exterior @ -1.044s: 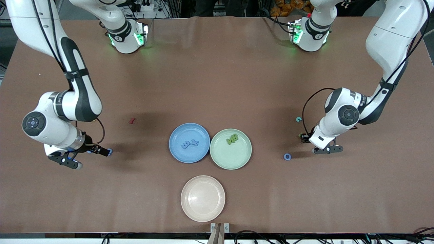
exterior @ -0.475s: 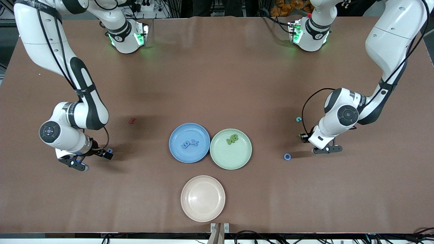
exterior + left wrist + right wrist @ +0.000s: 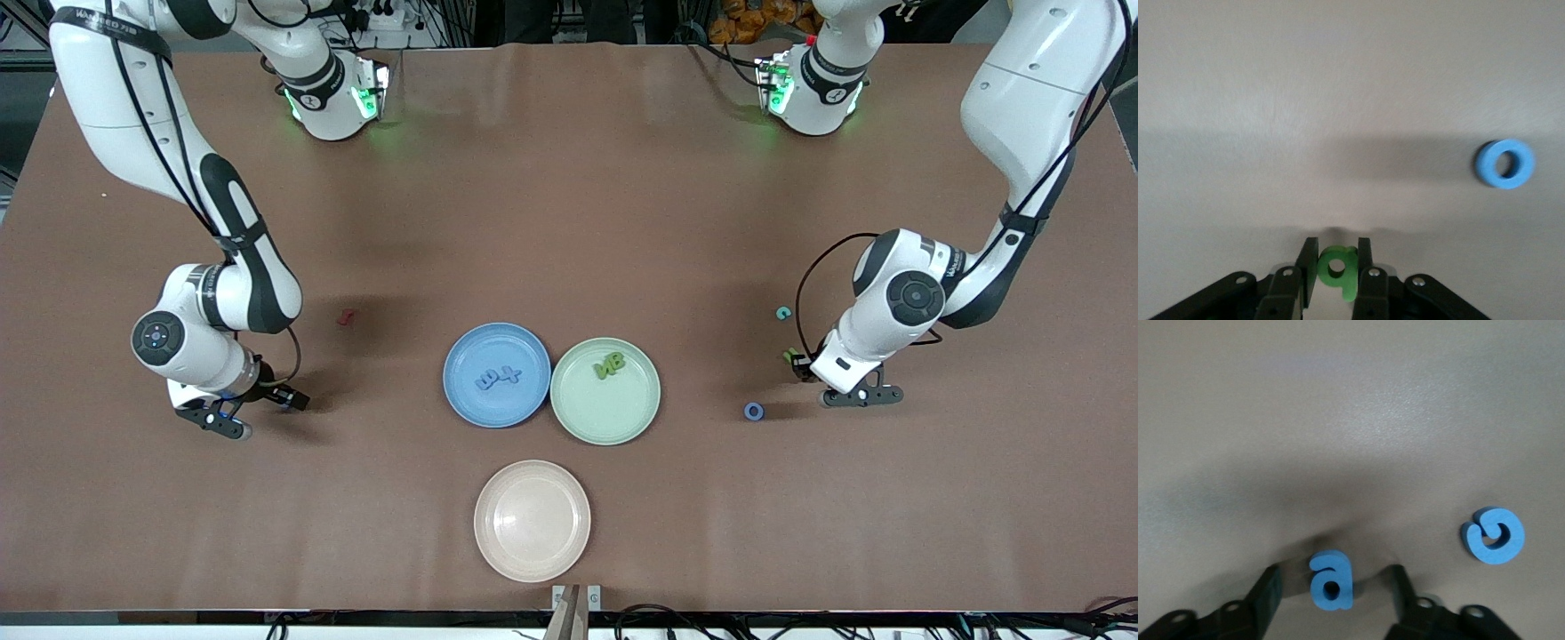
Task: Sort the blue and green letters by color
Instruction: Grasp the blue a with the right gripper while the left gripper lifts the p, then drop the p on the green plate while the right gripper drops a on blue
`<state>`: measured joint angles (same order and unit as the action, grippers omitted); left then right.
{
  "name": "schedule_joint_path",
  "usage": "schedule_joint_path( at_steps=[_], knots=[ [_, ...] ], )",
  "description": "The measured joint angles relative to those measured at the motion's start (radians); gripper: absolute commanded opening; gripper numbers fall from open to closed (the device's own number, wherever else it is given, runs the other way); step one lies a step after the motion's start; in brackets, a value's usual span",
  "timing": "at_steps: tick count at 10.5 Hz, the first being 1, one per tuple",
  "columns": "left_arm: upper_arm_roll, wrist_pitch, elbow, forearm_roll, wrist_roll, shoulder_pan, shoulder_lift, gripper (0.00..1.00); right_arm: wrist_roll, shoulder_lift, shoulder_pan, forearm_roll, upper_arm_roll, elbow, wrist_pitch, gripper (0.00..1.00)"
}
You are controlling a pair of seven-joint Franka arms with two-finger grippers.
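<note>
My left gripper (image 3: pixel 1337 241) is low at the table near the left arm's end, shut on a green letter (image 3: pixel 1325 270) clamped between both fingers; in the front view this gripper (image 3: pixel 800 363) shows with the green letter (image 3: pixel 789 356) at its tip. A blue ring letter (image 3: pixel 1504 164) lies close by on the table (image 3: pixel 753 410). My right gripper (image 3: pixel 1335 572) is down at the table near the right arm's end (image 3: pixel 267 400), open, with a blue letter "a" (image 3: pixel 1325 563) between its fingers, gaps on both sides. A second blue letter (image 3: pixel 1495 535) lies beside it.
A blue plate (image 3: pixel 471 347) holds blue letters (image 3: pixel 498 377). The green plate (image 3: pixel 605 413) touching it holds green letters (image 3: pixel 610 364). A beige plate (image 3: pixel 532 520) sits nearer the camera. A dark red letter (image 3: pixel 345 316) and a teal letter (image 3: pixel 783 312) lie on the table.
My left gripper has closed on the green letter. My right arm has shifted toward the plates, and its fingers have come a little closer together round the blue "a".
</note>
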<state>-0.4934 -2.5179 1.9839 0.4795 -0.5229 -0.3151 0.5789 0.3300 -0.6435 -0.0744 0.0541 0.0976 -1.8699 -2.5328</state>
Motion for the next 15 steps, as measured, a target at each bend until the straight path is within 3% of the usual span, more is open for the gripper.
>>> schedule_joint_path(
  at_steps=[3, 5, 8, 10, 13, 14, 15],
  knots=[
    [-0.107, 0.001, -0.008, 0.000, 0.002, 0.003, -0.057, 0.00, 0.000, 0.009, -0.008, 0.001, -0.004, -0.001, -0.004, 0.20],
    [-0.186, 0.001, -0.014, 0.000, 0.000, 0.021, -0.063, 0.00, 0.000, 0.010, -0.009, 0.001, -0.005, -0.001, -0.007, 0.02],
    [-0.211, -0.003, -0.047, 0.000, -0.008, 0.138, -0.058, 0.00, 0.000, 0.027, -0.019, 0.001, -0.005, 0.003, 0.003, 0.03],
    [-0.208, -0.001, -0.109, 0.000, -0.030, 0.256, -0.024, 0.00, 0.001, 0.094, -0.058, 0.001, -0.007, 0.011, 0.088, 0.04],
    [-0.178, -0.002, -0.220, 0.000, -0.032, 0.362, 0.068, 0.01, 0.012, 0.167, -0.202, 0.122, -0.010, 0.015, 0.125, 0.04],
    [-0.137, -0.002, -0.262, 0.000, -0.031, 0.399, 0.096, 0.24, 0.026, 0.168, -0.262, 0.173, -0.010, 0.023, 0.125, 0.04],
    [-0.079, -0.002, -0.300, 0.000, -0.031, 0.450, 0.119, 0.55, 0.054, 0.167, -0.315, 0.197, -0.010, 0.027, 0.121, 0.04]
  ],
)
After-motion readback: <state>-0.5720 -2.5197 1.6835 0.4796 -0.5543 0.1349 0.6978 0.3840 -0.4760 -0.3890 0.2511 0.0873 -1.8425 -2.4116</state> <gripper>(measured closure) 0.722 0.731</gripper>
